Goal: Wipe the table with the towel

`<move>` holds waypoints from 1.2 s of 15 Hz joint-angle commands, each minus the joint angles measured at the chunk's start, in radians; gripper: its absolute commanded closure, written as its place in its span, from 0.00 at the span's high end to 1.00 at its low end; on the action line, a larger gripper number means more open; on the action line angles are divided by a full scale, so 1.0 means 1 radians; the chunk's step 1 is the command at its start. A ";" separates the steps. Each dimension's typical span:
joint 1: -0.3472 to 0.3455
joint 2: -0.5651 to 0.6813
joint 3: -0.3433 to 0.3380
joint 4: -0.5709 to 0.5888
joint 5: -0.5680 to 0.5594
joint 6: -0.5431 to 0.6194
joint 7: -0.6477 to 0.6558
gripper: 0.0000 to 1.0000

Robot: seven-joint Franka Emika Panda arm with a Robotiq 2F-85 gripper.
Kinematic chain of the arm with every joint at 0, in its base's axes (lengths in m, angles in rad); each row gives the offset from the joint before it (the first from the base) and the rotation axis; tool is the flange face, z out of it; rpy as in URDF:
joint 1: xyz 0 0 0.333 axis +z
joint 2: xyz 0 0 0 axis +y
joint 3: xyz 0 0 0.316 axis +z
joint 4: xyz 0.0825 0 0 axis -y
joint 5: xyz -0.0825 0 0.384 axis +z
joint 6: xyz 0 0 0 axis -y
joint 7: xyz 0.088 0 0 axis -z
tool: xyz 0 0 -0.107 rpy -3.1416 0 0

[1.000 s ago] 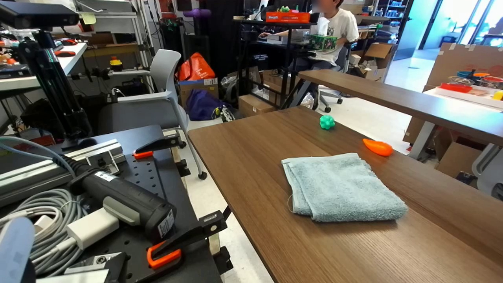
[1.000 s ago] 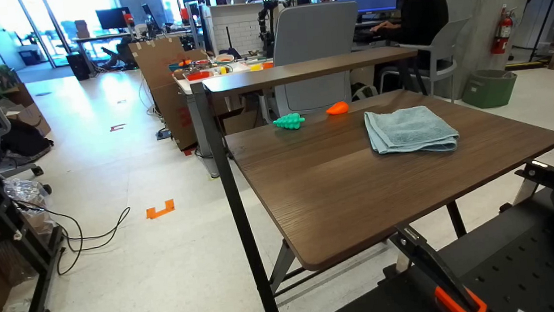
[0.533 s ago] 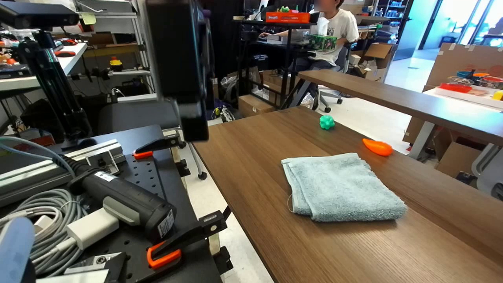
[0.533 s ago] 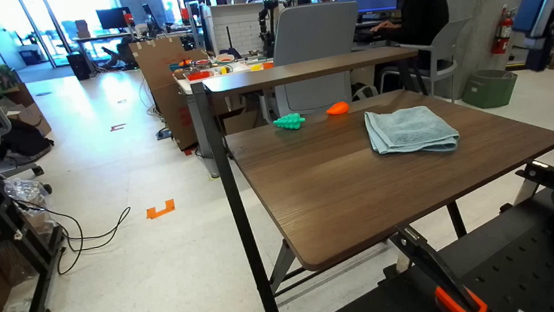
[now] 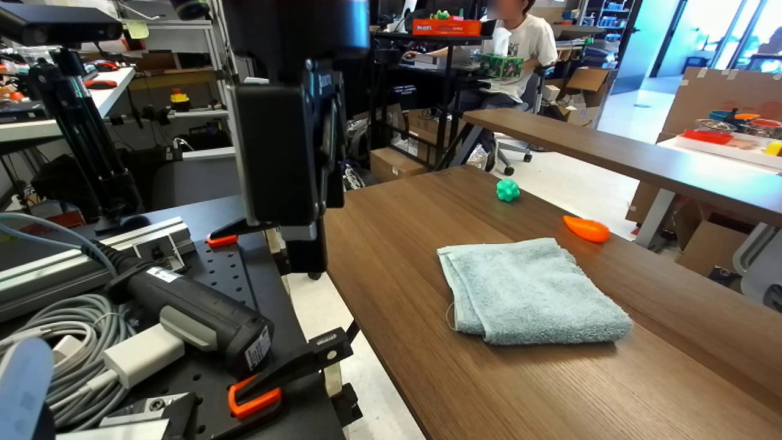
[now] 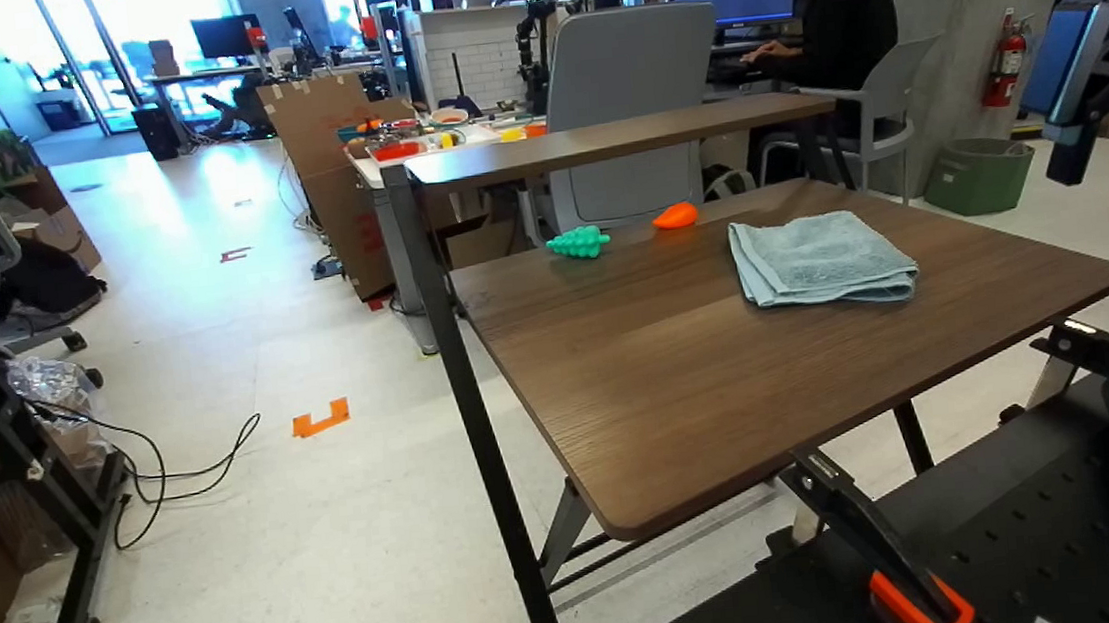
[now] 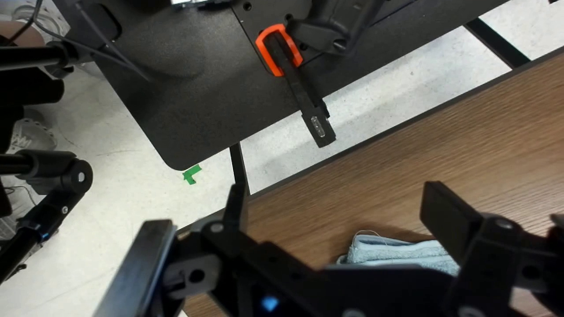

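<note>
The pale blue-grey towel (image 5: 531, 293) lies folded, roughly square, on the dark brown wood-grain table (image 5: 403, 244). Both also show in an exterior view, the towel (image 6: 823, 260) and the table (image 6: 701, 379). My gripper (image 5: 305, 253) hangs above the near edge of the table, to the side of the towel and apart from it. It also shows at the right edge of an exterior view (image 6: 1071, 156). In the wrist view my gripper (image 7: 335, 191) is open, its fingers wide apart with nothing between them. The near towel edge (image 7: 405, 253) shows there, the rest hidden behind the gripper.
A green toy (image 5: 507, 189) and an orange toy (image 5: 586, 229) lie near the far table edge. A raised brown shelf (image 5: 611, 146) runs beyond them. A black workbench with clamps (image 5: 256, 397), a black handheld tool (image 5: 195, 305) and cables stands beside the table across a floor gap.
My gripper has come into both exterior views from above and has moved lower, beside the table's near edge. The towel and toys have not moved.
</note>
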 commanded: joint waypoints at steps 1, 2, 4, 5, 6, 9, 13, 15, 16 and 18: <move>0.013 -0.001 -0.014 0.001 -0.004 -0.003 0.003 1.00; 0.013 -0.001 -0.014 0.001 -0.004 -0.003 0.003 1.00; 0.013 -0.001 -0.014 0.001 -0.004 -0.003 0.003 1.00; 0.013 -0.001 -0.014 0.001 -0.004 -0.003 0.003 1.00; 0.013 -0.001 -0.014 0.001 -0.004 -0.003 0.003 1.00; 0.013 -0.001 -0.014 0.001 -0.004 -0.003 0.003 1.00; -0.008 0.043 -0.020 0.001 -0.034 0.131 0.038 1.00; -0.001 0.089 -0.050 0.000 0.037 0.288 0.036 1.00; 0.018 0.127 -0.078 0.006 0.113 0.364 -0.017 1.00; 0.161 0.213 -0.190 0.044 0.300 0.448 -0.072 1.00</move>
